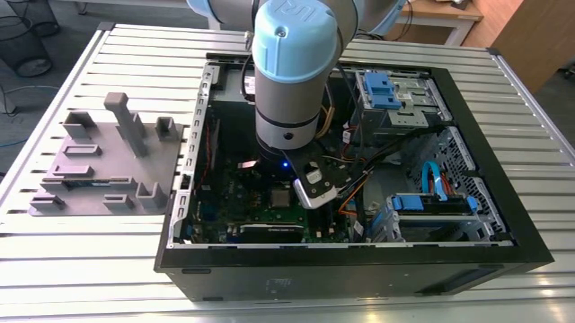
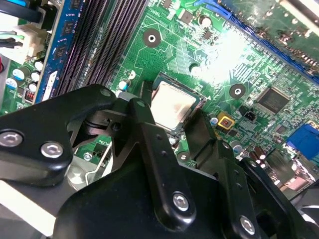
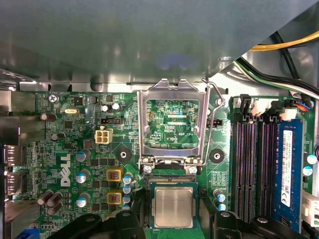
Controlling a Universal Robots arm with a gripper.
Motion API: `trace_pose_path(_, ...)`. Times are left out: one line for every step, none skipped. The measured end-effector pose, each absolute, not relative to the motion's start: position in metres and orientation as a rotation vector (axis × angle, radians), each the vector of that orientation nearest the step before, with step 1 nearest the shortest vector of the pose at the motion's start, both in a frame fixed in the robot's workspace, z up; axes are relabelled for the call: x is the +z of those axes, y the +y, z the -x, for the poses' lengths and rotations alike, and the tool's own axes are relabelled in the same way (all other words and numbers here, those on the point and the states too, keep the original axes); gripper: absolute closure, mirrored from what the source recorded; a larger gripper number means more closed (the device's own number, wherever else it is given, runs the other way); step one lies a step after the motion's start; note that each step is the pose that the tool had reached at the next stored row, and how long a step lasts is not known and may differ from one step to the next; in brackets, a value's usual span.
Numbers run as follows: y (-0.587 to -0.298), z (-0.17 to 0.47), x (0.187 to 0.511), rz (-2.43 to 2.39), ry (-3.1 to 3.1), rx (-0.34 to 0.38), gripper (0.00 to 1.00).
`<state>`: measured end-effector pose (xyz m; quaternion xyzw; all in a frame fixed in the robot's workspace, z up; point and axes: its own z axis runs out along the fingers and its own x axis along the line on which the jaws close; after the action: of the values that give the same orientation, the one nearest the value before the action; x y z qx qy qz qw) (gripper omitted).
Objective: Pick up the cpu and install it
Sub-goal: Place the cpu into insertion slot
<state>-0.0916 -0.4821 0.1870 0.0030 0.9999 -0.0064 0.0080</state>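
The cpu (image 3: 173,206), a small silver-topped square, lies on the open motherboard socket (image 3: 172,179), where a strip of gold contacts shows past its edge. My gripper (image 3: 173,221) is part open around the cpu, with a black finger at each side. In the second wrist view the cpu (image 2: 172,105) lies between the two fingers (image 2: 144,107) of the gripper (image 2: 172,113), level with the board. The socket's metal load plate (image 3: 172,124) is swung back open, its lever (image 3: 215,107) raised. In the exterior view the arm (image 1: 287,81) reaches down into the computer case (image 1: 341,262), over the cpu (image 1: 281,197).
Black memory slots (image 3: 254,164) and a fitted blue memory stick (image 3: 287,169) run beside the socket. Yellow and black cables (image 3: 284,50) and drive bays (image 1: 395,94) crowd the case near the arm. A grey parts fixture (image 1: 104,161) stands on the slatted table at the exterior view's left.
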Motion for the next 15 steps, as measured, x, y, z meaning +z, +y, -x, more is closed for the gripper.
trace_pose_path(-0.4821, 0.0916, 0.1870, -0.010, 3.126, -0.020, 0.46)
trace_pose_path(-0.4821, 0.0916, 0.1870, -0.010, 3.126, -0.020, 0.46)
trace_pose_path(-0.4821, 0.0916, 0.1870, -0.010, 3.126, -0.020, 0.46)
trace_pose_path(-0.4821, 0.0916, 0.1869, -0.010, 3.126, -0.020, 0.46)
trace_pose_path(-0.4821, 0.0916, 0.1869, -0.010, 3.126, -0.020, 0.46)
trace_pose_path(-0.4821, 0.0916, 0.1869, -0.010, 3.126, -0.020, 0.46)
trace_pose_path(-0.4821, 0.0916, 0.1869, -0.010, 3.126, -0.020, 0.47)
trace_pose_path(-0.4821, 0.0916, 0.1870, -0.010, 3.126, -0.020, 0.47)
trace_pose_path(-0.4821, 0.0916, 0.1870, -0.009, 3.126, -0.020, 0.51)
trace_pose_path(-0.4821, 0.0916, 0.1869, -0.010, 3.126, -0.020, 0.51)
trace_pose_path(-0.4821, 0.0916, 0.1869, -0.010, 3.126, -0.020, 0.51)
trace_pose_path(-0.4821, 0.0916, 0.1868, -0.010, 3.126, -0.020, 0.51)
trace_pose_path(-0.4821, 0.0916, 0.1868, -0.009, 3.126, -0.020, 0.51)
trace_pose_path(-0.4821, 0.0916, 0.1868, -0.009, 3.126, -0.020, 0.51)
trace_pose_path(-0.4821, 0.0916, 0.1868, -0.009, 3.126, -0.020, 0.51)
